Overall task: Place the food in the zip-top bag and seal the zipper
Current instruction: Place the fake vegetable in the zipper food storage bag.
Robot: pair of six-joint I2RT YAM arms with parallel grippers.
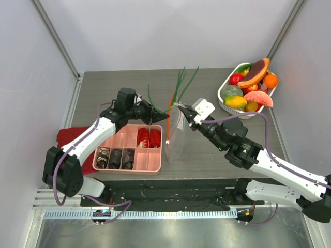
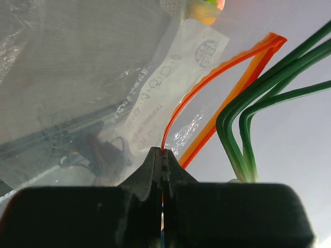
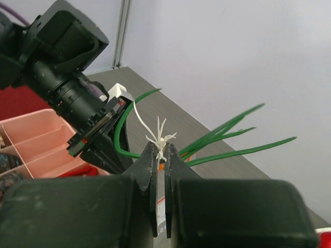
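1. We see the left gripper (image 1: 163,115) clenched on the zipper (image 2: 235,95). In its wrist view the thin orange-red strip runs straight in between the closed fingertips.
2. The right gripper (image 1: 181,108) faces it from the other side. Its jaws are nearly together and pinch a toy green onion by its white root end, with a bit of red strip showing between the fingers in its wrist view.
3. The bag hangs between the two grippers near the middle of the table (image 1: 129,88). Its clear body reaches down toward the tabletop, just to the right of the pink tray (image 1: 153,157).
4. The toy green onion (image 2: 271,72) sits at the bag's mouth. Its white roots are right at the right gripper's fingertips and its long leaves fan toward the back of the table.
5. We cannot tell whether any part of the green onion is inside the bag.
6. The rest of the food (image 1: 248,88) is piled in the white basket (image 1: 222,98) at the far right corner, well apart from the bag.
7. The pink tray holds dark lumps (image 1: 116,157) in its near compartments and red crinkled pieces (image 1: 148,137) in a far one.
8. A red cloth (image 1: 70,135) lies under the left arm, beside the tray.
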